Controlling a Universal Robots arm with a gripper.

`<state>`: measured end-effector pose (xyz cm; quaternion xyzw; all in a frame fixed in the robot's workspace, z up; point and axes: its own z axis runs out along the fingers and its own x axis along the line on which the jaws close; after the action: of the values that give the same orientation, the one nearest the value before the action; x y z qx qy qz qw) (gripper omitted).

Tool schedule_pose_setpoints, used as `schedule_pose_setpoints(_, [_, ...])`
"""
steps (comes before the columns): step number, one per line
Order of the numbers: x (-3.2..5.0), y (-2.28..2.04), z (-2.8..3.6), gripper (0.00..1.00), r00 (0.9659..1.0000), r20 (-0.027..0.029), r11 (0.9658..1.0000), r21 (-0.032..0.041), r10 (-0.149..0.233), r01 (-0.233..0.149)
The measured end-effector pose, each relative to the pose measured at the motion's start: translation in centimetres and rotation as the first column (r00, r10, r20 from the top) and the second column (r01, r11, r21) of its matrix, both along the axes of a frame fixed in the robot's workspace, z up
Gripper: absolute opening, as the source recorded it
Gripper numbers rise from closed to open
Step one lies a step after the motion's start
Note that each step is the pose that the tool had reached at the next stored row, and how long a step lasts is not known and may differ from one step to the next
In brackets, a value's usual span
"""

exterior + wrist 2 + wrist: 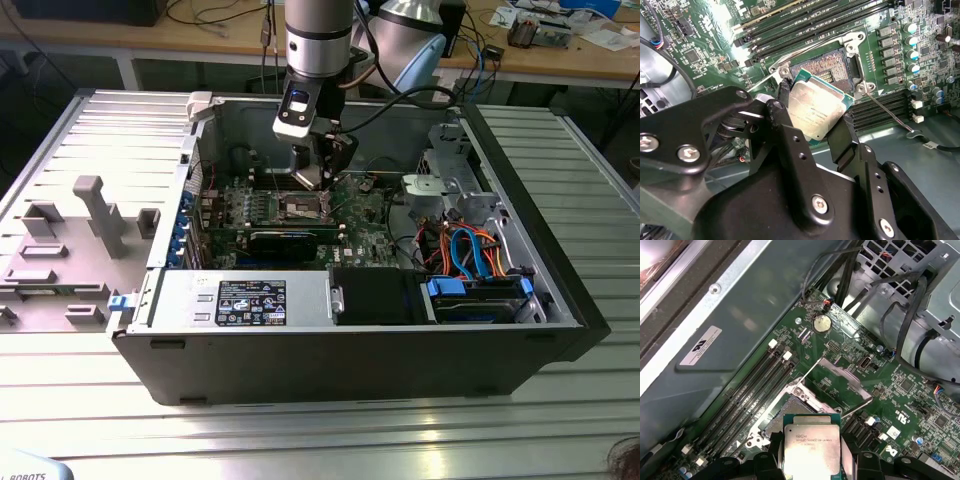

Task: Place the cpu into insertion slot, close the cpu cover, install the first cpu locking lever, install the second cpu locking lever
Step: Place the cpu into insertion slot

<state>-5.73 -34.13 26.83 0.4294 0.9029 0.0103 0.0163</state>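
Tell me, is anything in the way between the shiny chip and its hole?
Nothing visible is. The gripper holds the cpu close to the open insertion slot, and the cpu cover is swung up, off the slot.

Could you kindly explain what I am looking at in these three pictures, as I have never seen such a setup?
A robot arm reaches down into an open computer case lying on a metal table. The exterior view looks on from outside; both wrist views come from cameras riding on the arm. Its pincer grips the cpu, a small silver chip, over the insertion slot on the green motherboard. The cpu cover stands open.
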Motion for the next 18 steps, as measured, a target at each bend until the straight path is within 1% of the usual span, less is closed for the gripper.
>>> schedule_pose_setpoints(18, [0.0,0.0,-0.09,0.55,0.9996,0.0001,0.9996,-0.005,-0.028,0.028])
